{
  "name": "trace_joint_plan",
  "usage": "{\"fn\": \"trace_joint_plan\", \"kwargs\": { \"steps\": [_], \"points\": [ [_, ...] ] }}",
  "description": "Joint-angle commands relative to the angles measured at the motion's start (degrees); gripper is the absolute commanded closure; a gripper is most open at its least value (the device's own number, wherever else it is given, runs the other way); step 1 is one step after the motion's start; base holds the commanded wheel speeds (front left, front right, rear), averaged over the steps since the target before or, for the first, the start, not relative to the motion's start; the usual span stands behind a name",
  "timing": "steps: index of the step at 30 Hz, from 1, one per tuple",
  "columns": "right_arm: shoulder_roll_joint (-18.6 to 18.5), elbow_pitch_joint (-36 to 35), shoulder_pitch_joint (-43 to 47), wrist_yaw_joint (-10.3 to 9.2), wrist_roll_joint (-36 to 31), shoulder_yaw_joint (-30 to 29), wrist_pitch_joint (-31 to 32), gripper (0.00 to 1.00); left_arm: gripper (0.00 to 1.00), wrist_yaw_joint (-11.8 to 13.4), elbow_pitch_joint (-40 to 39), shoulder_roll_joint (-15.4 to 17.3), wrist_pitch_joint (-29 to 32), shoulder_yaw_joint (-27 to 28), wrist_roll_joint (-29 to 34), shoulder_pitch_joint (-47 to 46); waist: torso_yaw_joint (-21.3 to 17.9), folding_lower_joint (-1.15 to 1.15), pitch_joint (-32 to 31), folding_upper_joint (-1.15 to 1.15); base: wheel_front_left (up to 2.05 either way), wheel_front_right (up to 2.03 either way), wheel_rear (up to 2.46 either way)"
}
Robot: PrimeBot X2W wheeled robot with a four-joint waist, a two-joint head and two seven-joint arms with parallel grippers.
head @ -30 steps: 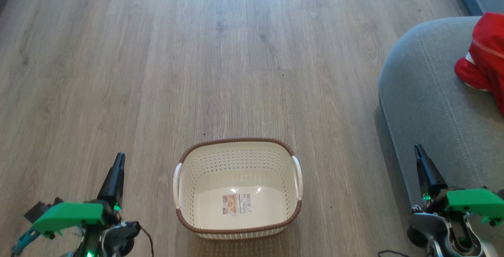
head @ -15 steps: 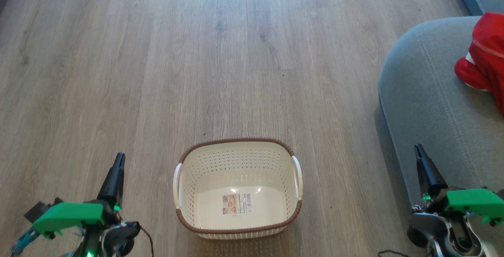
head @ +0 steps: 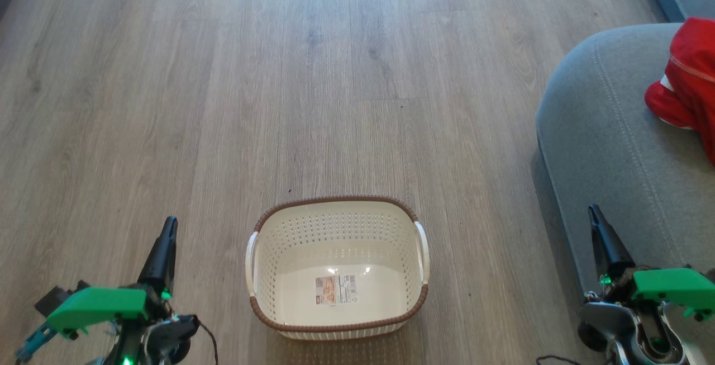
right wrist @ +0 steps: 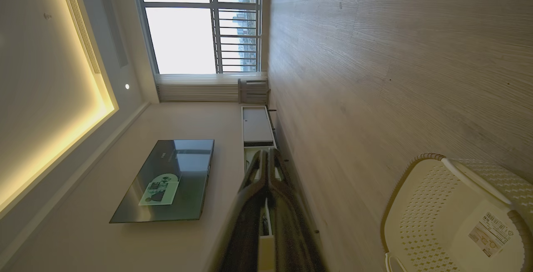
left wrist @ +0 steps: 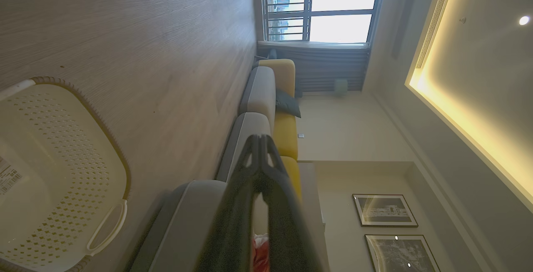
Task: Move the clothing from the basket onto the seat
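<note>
Clothing lies up on the seat, a red bundle with a pale stitched hem. It sits at the far right and is cut off by the edge of the head view, so I cannot say which way its long axis runs or how much of it there is. From the right claw it lies ahead and further to the right, well apart, with bare grey upholstery between them. From the left claw it is far off, with the basket in between. The right arm is plainly the nearer one.

Both claws are closed, fingers pressed tip to tip with nothing between them. Each hangs low at its own side of the basket, apart from its handles. The basket stands on the wooden floor, and I see no fabric in it, just perforated walls and a sticker on its bottom.

By my reckoning the job is not done yet. Should the bundle want lifting from the cushion's rounded corner, the right arm would have open room to reach it, and there is wide floor beyond the basket.
</note>
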Motion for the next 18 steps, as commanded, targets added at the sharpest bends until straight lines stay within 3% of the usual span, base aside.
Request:
{"fn": "trace_joint_plan", "kwargs": {
  "steps": [1,18],
  "points": [
    [-0.12,-2.19,-3.19,0.46,-0.08,0.93,0.49,1.0,1.0,-0.53,-1.9,0.45,0.44,2.03,-0.38,-2.73,0.0,0.0,0.0,0.0,0.0,0.0,0.0],
    [-0.08,-2.18,-3.2,0.46,-0.13,0.86,0.54,1.0,1.0,-0.53,-1.9,0.45,0.44,2.03,-0.38,-2.73,0.0,0.0,0.0,0.0,0.0,0.0,0.0]
  ]
}}
